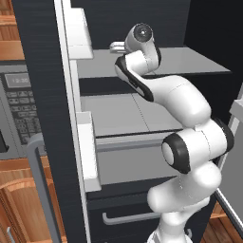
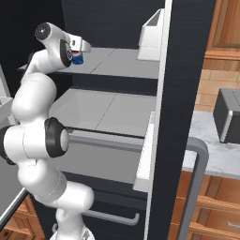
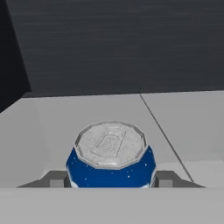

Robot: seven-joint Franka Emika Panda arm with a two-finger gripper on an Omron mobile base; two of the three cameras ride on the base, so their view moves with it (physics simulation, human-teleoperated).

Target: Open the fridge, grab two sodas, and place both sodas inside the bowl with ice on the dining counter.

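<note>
The blue soda stood upright on the upper grey shelf of the fridge, its silver top facing my hand camera. My gripper sat low around it, one finger tip just beside each flank of the can, so the fingers were apart and bracketing it. Whether the pads already touched the can I could not tell. From the right base camera the can peeked out just under my wrist, near the left end of that shelf, with the fridge doors swung wide. I judged I was at the grasp of the first soda. The next move called for squeezing the fingers firmly on the can, then lifting it straight and drawing back clear of the shelf and door.
</note>
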